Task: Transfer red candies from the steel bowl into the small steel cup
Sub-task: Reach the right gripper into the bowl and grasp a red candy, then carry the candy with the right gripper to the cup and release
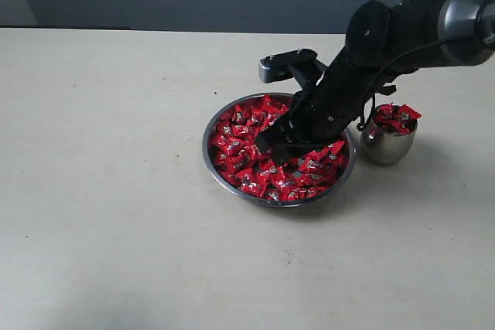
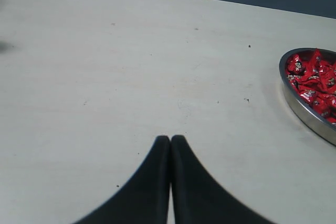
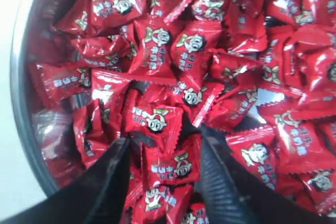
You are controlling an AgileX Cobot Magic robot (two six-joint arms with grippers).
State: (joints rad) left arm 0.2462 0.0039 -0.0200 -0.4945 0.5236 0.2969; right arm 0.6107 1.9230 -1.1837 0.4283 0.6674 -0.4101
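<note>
Several candies [image 3: 157, 121] lie between the right gripper's [image 3: 164, 141] spread jaws (left gripper's [image 2: 170, 139] pressed together, empty); closing could squirt slick wrappers free.

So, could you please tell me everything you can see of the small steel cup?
The small steel cup is a shiny, rounded metal tumbler without a handle. It stands upright on the table, just right of the steel bowl in the exterior view; whether they touch is unclear. Red candies fill it, heaped above its rim.

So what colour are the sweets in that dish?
The candies are bright red; the right wrist view shows them best.
</note>
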